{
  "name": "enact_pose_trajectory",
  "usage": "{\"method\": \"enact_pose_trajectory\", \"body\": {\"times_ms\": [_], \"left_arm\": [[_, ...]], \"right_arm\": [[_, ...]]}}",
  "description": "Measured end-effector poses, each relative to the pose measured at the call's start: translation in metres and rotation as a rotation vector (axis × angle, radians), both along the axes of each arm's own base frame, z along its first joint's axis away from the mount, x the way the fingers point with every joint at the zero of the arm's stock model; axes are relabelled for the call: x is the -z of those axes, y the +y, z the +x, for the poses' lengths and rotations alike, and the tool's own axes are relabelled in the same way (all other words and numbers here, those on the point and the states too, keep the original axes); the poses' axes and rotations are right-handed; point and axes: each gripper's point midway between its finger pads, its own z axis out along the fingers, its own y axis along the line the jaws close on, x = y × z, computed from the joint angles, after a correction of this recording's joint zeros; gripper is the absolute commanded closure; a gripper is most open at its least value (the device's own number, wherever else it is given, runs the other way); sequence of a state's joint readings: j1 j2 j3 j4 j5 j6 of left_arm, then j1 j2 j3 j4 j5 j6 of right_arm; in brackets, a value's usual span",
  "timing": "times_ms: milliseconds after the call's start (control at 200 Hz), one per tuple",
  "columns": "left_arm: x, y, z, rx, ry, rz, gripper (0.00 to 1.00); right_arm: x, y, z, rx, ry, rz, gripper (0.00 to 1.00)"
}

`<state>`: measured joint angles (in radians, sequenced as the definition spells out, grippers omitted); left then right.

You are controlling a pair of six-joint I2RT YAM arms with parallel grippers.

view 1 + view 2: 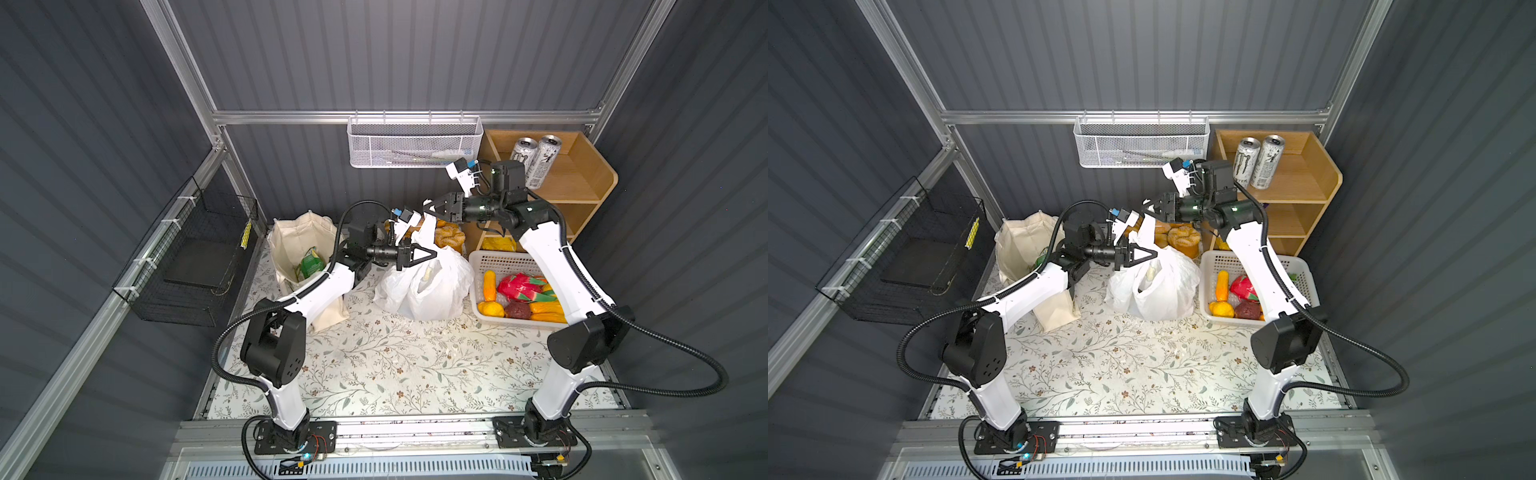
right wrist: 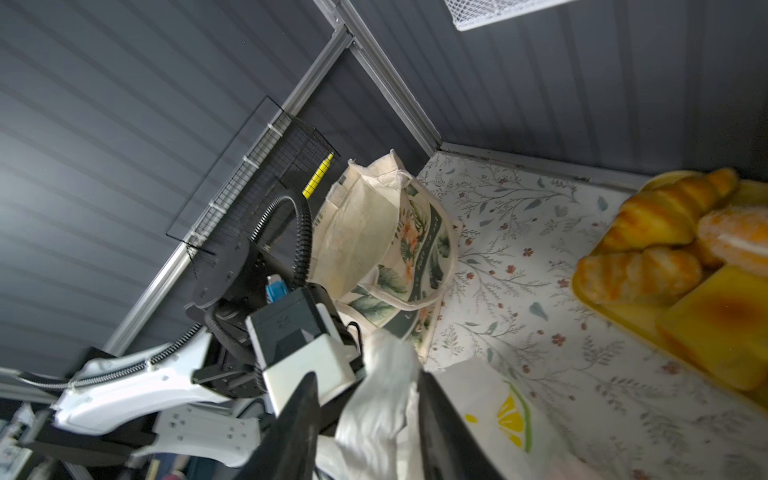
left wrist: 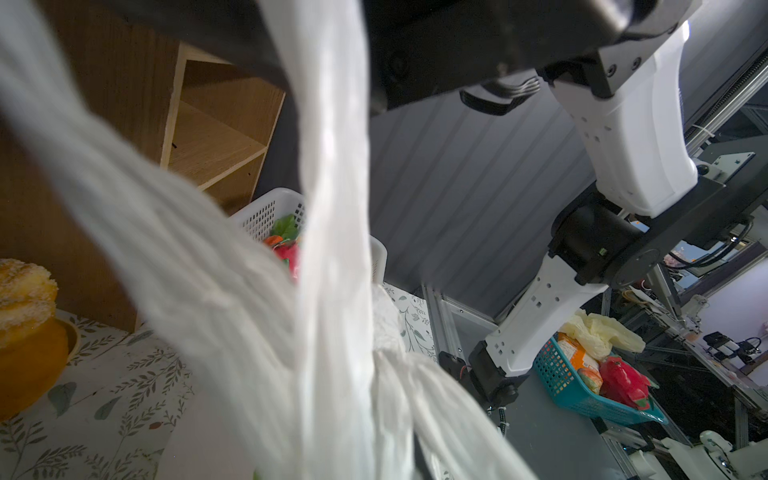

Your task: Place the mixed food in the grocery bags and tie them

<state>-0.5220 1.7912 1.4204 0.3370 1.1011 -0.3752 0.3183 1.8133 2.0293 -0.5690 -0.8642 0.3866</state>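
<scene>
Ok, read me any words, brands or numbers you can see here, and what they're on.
"TER": end of a word on the left tall silver-white drink can, under a claw-mark logo.
Right tall silver-white drink can: print too blurred to read.
Yellow strip in the black wire basket: too small to read.

Two drink cans (image 1: 544,162) stand on the wooden shelf (image 1: 590,183); bread rolls (image 1: 451,237) sit beside it, seemingly in a yellow dish.

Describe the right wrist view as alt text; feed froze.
The right gripper clamps a bunched handle of the white plastic bag beside the left arm's wrist camera. Behind stands the cream floral tote on the leafy tablecloth, with bread rolls on a yellow tray.
</scene>
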Motion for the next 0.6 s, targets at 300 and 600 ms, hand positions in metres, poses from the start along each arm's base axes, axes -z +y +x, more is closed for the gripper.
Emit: {"method": "enact_pose_trajectory", "body": {"times_ms": [300, 600], "left_arm": [[-0.001, -0.001, 0.007, -0.035, -0.002, -0.003, 1.0], [-0.002, 0.001, 0.035, -0.202, -0.012, 0.004, 1.0]], "right_arm": [[0.0, -0.006, 0.004, 0.029, 0.003, 0.004, 1.0], [0.014, -0.044, -0.048, 0.257, -0.047, -0.069, 1.0]]}}
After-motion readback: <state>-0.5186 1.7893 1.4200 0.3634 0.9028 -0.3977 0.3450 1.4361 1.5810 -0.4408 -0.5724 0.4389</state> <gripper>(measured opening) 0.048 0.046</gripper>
